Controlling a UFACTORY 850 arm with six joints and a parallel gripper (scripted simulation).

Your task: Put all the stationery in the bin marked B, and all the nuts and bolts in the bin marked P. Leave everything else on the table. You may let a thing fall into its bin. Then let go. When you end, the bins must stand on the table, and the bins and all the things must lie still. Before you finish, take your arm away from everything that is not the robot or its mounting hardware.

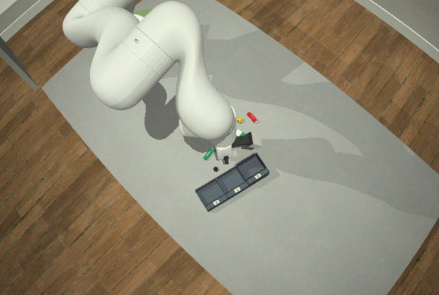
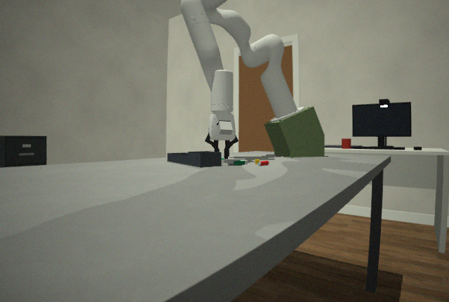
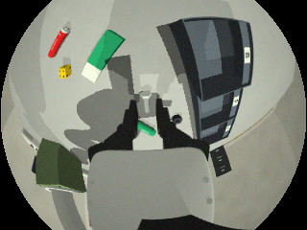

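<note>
Three joined bins (image 1: 226, 196) (image 2: 210, 159) (image 3: 175, 53) stand on the table (image 1: 319, 213) (image 2: 109, 200) (image 3: 144, 14), running up the right side of the wrist frame. The top one there wears the letter B; the other two tags are too small for me to read. Their insides show just dark floors and shade.

My gripper (image 1: 235, 151) (image 2: 221, 155) (image 3: 146, 106) is part way open, with nothing held. My fingers point down, low over the table. A silver bolt (image 3: 146, 100) shows between my fingertips in the middle of the wrist frame. I cannot tell if I touch it.

Little room lies on my bin side: the round black nut (image 1: 215, 169) (image 3: 177, 119) sits between me and the bin wall in the wrist frame. The small green tube (image 1: 208, 154) (image 3: 147, 127) shows just below the bolt there.

There is more room toward the upper left, where the green and white eraser (image 1: 241, 132) (image 2: 239, 162) (image 3: 103, 55) lies. Past it are the yellow die (image 1: 239, 120) (image 2: 257, 161) (image 3: 64, 71) and the red tube (image 1: 252, 117) (image 2: 263, 163) (image 3: 59, 42). The table's edge is well away from me.
</note>
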